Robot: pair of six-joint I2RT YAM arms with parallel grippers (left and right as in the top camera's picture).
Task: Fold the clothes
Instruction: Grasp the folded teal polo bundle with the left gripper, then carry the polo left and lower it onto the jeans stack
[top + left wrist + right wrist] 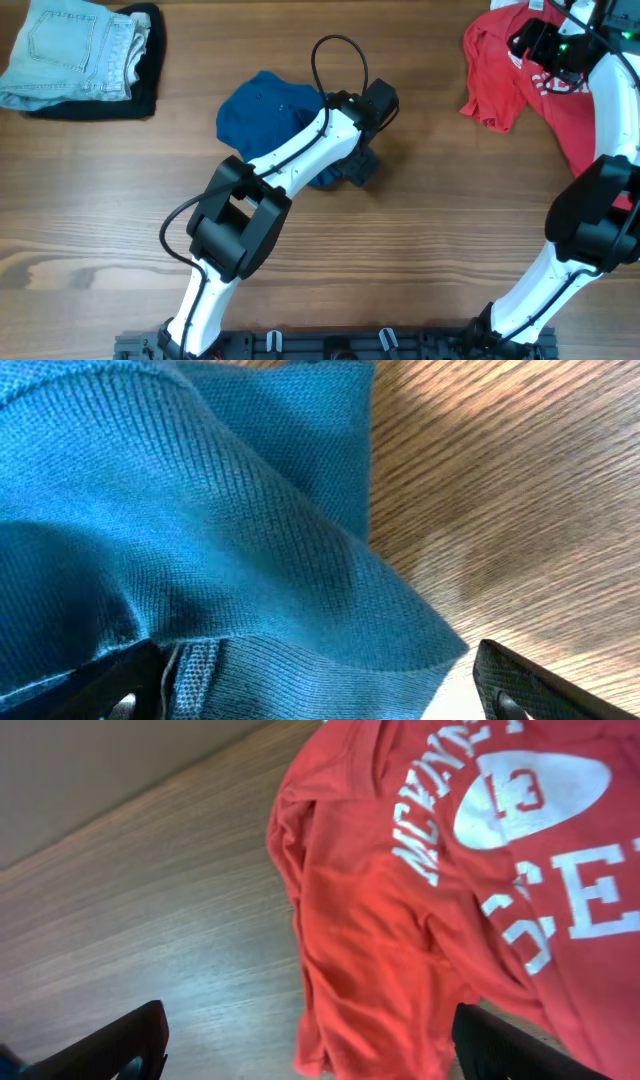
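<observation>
Item 1, left arm: is angling from the near edge of the table (400, 250) up toward the centre, elbow bent, wrist tipping down over the blue shirt (262, 110). The left claw (361, 166) is hanging with jaws spread wide at the shirt's right-hand edge; in the left wrist view the knit cloth (200, 510) is filling the space ahead of the claw (320, 695), with nothing pinched.

Item 2, right arm: is rising from the near right, elbow high, and is bending back toward the far right corner. The right claw (535, 40) is hovering over the red T-shirt (497, 70), jaws spread, gripping nothing (315, 1050).

Item 3, blue shirt: is lying bunched at mid-table.

Item 4, red T-shirt (400, 920): is lying rumpled, white lettering facing up.

Item 5, folded jeans (70, 50): are sitting on a black garment (140, 95), far left.
</observation>
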